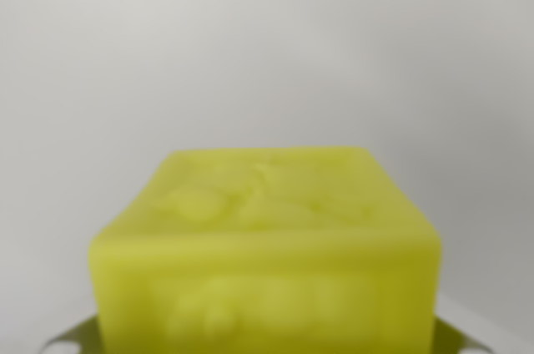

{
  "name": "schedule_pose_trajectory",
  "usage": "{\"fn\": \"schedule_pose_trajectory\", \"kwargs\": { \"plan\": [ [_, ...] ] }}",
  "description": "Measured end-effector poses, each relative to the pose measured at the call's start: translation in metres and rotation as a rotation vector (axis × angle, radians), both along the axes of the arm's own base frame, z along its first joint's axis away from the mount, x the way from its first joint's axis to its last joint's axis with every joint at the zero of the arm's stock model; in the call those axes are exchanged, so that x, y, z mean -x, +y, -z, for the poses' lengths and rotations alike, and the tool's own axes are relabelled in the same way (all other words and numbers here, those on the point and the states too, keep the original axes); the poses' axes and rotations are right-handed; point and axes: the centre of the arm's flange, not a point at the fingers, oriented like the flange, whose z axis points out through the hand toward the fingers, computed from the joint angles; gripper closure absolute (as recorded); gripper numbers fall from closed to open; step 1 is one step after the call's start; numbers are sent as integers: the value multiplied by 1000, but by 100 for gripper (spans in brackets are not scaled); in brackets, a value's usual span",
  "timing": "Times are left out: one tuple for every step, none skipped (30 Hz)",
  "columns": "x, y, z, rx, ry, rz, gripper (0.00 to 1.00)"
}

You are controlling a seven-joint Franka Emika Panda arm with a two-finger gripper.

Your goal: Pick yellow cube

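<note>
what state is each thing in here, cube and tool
yellow cube: upright, very close to the camera and blurred, filling the lower middle of the wrist view, top face with faint raised marks showing
tool: only pale bits at the bottom corners beside the cube; open or shut cannot be told
background: plain pale grey, nothing else visible

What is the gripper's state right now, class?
Gripper: cannot be told; only blurred metal bits show at the bottom corners beside the yellow cube.

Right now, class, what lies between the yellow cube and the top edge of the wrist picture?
Nothing. In the wrist view, the stretch above the yellow cube is bare, plain pale grey surface, blurred, with no other object showing.
</note>
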Motion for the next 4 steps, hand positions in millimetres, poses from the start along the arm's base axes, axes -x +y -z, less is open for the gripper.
{"fn": "schedule_pose_trajectory", "kwargs": {
  "plan": [
    [0,0,0,0,0,0,100],
    [0,0,0,0,0,0,100],
    [0,0,0,0,0,0,100],
    [0,0,0,0,0,0,100]
  ]
}}
